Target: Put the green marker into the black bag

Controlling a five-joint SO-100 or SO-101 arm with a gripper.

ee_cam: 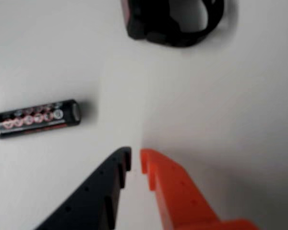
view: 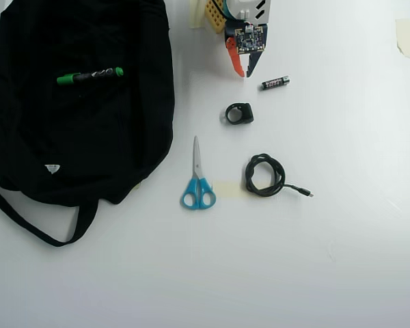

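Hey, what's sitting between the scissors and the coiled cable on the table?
In the overhead view, a pale strip of tape lies on the table between the scissors and the coiled black cable. Nothing else is there.

Battery (view: 275,83), black ring (view: 239,113), scissors (view: 197,179), coiled cable (view: 265,175).

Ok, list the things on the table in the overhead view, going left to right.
Black bag with the green marker lying on it → blue scissors → black ring-shaped piece → coiled black cable → small battery.
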